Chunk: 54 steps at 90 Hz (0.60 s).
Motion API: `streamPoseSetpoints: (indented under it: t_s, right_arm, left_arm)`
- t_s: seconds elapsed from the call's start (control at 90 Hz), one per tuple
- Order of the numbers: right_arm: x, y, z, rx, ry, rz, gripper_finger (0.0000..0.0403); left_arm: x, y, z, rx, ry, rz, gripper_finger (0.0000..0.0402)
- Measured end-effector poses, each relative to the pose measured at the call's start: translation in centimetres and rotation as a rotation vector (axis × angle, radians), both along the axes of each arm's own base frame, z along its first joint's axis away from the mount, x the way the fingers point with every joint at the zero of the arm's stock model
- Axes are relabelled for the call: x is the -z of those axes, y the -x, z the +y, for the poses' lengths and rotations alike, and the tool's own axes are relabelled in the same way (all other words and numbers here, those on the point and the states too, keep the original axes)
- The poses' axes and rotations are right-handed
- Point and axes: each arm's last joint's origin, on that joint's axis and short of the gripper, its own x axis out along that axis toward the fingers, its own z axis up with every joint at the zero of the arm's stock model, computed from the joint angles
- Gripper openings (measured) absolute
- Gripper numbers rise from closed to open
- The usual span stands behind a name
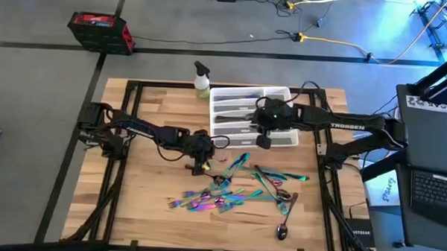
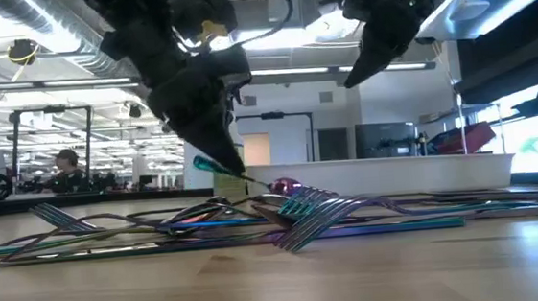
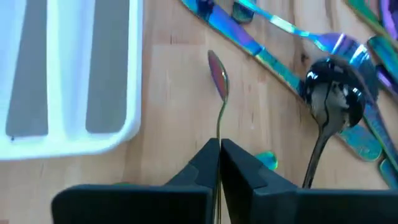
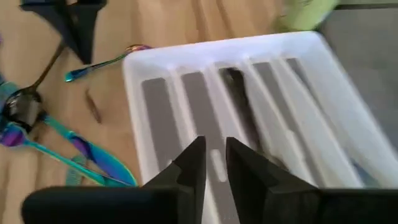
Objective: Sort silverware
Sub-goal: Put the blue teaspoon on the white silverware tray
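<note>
The silverware, a loose heap of rainbow-finish forks, spoons and knives (image 1: 236,187), lies on the wooden table, with a darker spoon (image 1: 282,230) near the front. My left gripper (image 1: 200,165) stands at the heap's left end, shut on a slim rainbow spoon (image 3: 217,81). My right gripper (image 4: 215,163) hovers over the white compartment tray (image 1: 248,111), its fingers a little apart with nothing between them. A dark piece (image 4: 241,99) lies in one tray compartment. My left gripper pinches the spoon's thin handle (image 3: 218,132) between its two fingers, partway along it. The fingers (image 2: 223,149) come down from above, slanting. The spoon is tilted, its teal handle end (image 2: 200,164) up and its bowl (image 2: 284,185) low by the heap; whether the bowl touches anything cannot be told.
A small spray bottle (image 1: 201,80) stands at the tray's far left corner. Bare wood lies left of the heap (image 1: 150,190). A dark frame (image 1: 135,92) borders the table. A red case (image 1: 100,30) sits on the floor beyond.
</note>
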Motion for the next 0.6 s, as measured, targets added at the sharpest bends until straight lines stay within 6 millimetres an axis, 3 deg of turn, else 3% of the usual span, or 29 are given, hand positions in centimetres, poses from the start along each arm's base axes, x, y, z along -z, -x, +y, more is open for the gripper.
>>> streamPoseSetpoints:
  t_s: [0.278, 0.478, 0.6]
  right_arm:
    - [-1.4, 0.3, 0.1, -0.013, 0.002, -0.044, 0.0046]
    - [1.3, -0.9, 0.7, -0.195, -0.212, -0.053, 0.0046]
    - [3.1, -2.2, 1.0, -0.247, -0.225, -0.029, 0.0046]
  left_arm:
    - [0.2, 0.3, 0.0, 0.0, -0.002, 0.043, 0.0]
    - [0.4, 0.5, 0.0, 0.0, -0.002, 0.074, 0.0]
    - [0.4, 0.5, 0.0, -0.004, 0.0, 0.073, 0.0]
